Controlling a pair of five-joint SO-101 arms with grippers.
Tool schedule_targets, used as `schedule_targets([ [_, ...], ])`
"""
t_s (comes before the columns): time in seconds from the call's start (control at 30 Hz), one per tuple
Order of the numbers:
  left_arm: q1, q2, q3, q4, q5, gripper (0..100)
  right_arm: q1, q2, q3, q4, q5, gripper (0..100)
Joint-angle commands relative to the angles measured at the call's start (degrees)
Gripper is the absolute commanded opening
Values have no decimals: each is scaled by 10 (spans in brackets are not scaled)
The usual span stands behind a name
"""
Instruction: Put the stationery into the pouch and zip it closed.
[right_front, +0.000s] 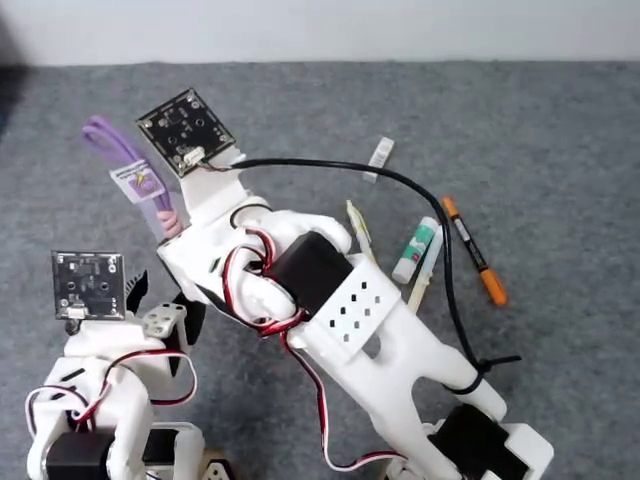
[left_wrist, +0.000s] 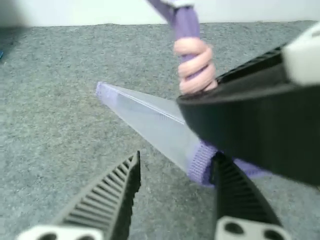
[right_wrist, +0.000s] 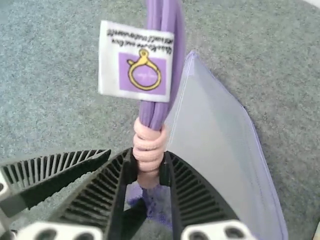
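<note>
The pouch is translucent with purple edging and hangs from my right gripper above the grey mat. A pink coil at its end carries a purple cord loop with a white tag. My right gripper is shut on the pink coil, seen in the high view at the upper left. My left gripper is open just in front of the pouch's purple-edged end, close to the right gripper's black jaw. An orange marker, a glue stick and two pale pens lie loose at the right.
A small white piece lies beyond the pens. A black cable arcs from the right wrist camera over the stationery. The right arm's white body crosses the middle of the grey mat.
</note>
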Motion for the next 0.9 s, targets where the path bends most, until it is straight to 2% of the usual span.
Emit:
schedule_targets([
  [0.0,3,1,-1,-15,-7,153,-15,-46,-4,12,-4,8],
  [0.27,4,1,1,-15,-8,58,-21,-70,-3,15,-4,8],
  [0.37,12,1,18,-15,-35,10,-20,-78,-2,15,-4,8],
  [0.63,12,1,30,-11,-42,12,-2,-112,-1,97,-5,8],
  [0.87,11,2,31,-10,-32,12,26,-155,1,123,-4,8],
])
